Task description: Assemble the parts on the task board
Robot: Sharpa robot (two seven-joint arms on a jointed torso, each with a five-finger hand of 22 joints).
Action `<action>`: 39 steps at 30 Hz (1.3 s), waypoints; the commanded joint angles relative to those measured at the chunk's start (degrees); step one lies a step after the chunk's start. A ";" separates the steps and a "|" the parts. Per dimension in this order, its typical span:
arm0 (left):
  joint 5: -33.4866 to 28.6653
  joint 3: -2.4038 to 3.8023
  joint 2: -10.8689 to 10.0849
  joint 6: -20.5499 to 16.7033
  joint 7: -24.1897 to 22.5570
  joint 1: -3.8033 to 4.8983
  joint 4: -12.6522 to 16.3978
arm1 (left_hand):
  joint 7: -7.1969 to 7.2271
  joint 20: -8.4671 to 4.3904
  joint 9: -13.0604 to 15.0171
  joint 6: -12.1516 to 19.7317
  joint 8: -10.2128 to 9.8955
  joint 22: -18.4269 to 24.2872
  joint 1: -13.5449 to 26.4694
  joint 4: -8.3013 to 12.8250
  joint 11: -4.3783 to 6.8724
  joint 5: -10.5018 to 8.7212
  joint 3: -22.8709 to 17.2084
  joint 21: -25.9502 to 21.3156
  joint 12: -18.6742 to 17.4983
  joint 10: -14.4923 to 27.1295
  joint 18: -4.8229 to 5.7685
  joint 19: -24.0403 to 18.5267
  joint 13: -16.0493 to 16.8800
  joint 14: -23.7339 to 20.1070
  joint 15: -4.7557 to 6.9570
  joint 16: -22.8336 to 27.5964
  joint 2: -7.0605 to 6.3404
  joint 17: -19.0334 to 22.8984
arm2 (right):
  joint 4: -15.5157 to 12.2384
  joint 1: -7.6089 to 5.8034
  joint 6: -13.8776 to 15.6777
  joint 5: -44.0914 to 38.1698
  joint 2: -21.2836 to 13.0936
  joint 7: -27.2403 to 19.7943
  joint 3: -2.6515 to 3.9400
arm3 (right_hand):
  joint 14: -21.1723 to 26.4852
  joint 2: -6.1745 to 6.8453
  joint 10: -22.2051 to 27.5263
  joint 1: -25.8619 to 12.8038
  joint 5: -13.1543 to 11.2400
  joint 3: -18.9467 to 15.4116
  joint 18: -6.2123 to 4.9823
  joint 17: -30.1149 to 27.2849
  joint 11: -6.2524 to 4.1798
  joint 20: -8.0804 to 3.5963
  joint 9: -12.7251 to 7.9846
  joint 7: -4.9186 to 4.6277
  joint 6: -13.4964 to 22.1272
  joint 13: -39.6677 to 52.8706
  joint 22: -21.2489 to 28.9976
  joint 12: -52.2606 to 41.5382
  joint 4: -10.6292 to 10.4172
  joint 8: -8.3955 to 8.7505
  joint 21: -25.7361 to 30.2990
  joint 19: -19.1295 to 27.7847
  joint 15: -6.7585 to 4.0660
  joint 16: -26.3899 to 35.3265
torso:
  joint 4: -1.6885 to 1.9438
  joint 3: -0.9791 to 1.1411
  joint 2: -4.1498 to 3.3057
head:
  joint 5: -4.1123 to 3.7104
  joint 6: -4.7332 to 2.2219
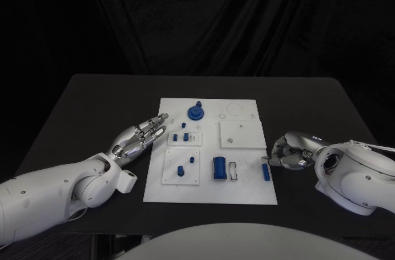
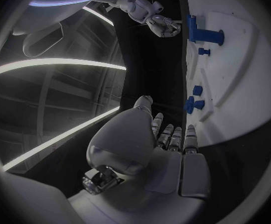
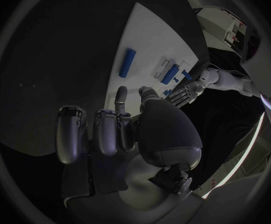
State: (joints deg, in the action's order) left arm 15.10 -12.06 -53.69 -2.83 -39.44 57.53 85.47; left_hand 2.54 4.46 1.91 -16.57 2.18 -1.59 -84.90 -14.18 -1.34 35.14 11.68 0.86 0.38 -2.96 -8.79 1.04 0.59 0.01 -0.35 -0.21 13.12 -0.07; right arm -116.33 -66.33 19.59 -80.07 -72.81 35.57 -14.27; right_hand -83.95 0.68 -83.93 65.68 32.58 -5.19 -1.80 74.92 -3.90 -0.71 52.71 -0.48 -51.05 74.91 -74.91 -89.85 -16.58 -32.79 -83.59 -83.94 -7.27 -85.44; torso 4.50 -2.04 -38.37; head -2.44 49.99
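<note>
The task board [image 1: 247, 194] lies at the middle of the black tabletop [image 1: 91, 100], with blue parts spread over it. The left hand [image 1: 141, 136] hovers at the board's nine o'clock edge, its fingers [image 1: 156, 126] stretched out nearly straight toward two o'clock, close together and holding nothing; the nearest parts to it are the small blue pegs [image 1: 182, 138] just past the fingertips. The right hand [image 1: 288, 152] sits off the board's three o'clock edge, fingers curled inward; whether they enclose anything is hard to judge in the head view, but in the right wrist view they seem bent over bare tabletop with nothing in them. The part the next move most likely turns on is the slim blue rod [image 1: 266, 172], lying flat near the board's right edge, its long axis running twelve to six. It lies at about eight o'clock from the right hand and just beside it, far nearer than to the left hand.
</note>
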 commanded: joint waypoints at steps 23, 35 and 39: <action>2.39 0.29 -2.03 -4.71 -8.97 2.09 2.05 | -1.82 0.10 0.12 -0.59 -0.16 0.94 -2.12 -2.06 1.65 0.24 0.07 -0.53 0.09 0.69 -0.37 -0.62 -0.09 -0.01 0.99 0.21 -0.72 0.07 | 1.31 2.54 -1.00 -1.38 2.05 3.67 -0.02 | -3.71 -0.34 -6.07 1.31 -3.26 -0.75 0.27 0.63 1.25 0.81 -4.71 -0.94 -0.95 15.09 -13.04 -0.15 0.06 4.59 0.05 -4.24 1.12 -0.10 | -0.05 0.25 0.13 | -0.61 0.01; 2.39 0.00 -1.26 -2.20 -6.57 2.06 0.27 | -2.98 2.05 0.18 -0.80 -0.10 0.92 -3.13 -1.51 -0.41 0.40 -0.66 -0.50 0.02 1.20 0.08 -0.58 -0.17 -0.01 -1.45 0.21 -0.42 0.07 | 1.88 3.57 -1.38 -1.52 4.05 3.73 -0.02 | -3.71 -0.15 -6.07 4.36 -3.50 -0.78 0.26 0.63 1.19 0.90 -7.26 -0.85 -2.76 15.09 -13.04 -0.15 0.54 6.43 0.07 -4.24 1.12 -0.17 | -0.17 0.32 0.07 | -0.70 0.01; 2.39 -0.01 -1.33 -1.81 -6.19 2.03 0.08 | -3.22 2.28 0.19 -0.94 -0.07 0.92 -3.26 -1.41 -0.65 0.42 -0.77 -0.49 0.00 1.27 0.08 -0.57 -0.19 -0.01 -1.69 0.21 -0.39 0.07 | 2.08 3.84 -1.47 -1.52 4.57 3.77 -0.02 | -3.63 -0.16 -6.07 4.90 -3.52 -0.90 0.25 0.19 1.27 0.93 -8.28 -0.94 -3.19 15.09 -13.02 -0.15 0.37 7.38 0.13 -4.23 1.16 -0.04 | -0.18 0.32 0.06 | -0.57 0.01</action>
State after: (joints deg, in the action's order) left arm 17.35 -12.10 -55.04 -6.22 -39.34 59.47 85.52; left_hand -0.22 6.29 2.04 -17.42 1.83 -0.72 -87.77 -15.65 -1.66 35.38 11.26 0.56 0.38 -1.64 -8.83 0.55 0.49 -0.17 -1.67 -0.21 12.71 -0.09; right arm -114.30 -62.67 18.79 -81.05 -68.28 38.30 -14.28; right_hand -83.90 0.59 -83.94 70.32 29.20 -5.93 -1.80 74.91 -3.04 -0.29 44.50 -1.49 -53.96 74.90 -74.94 -89.85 -16.19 -25.46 -83.59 -83.95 -6.47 -85.44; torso 4.36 -1.72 -38.28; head -3.07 49.99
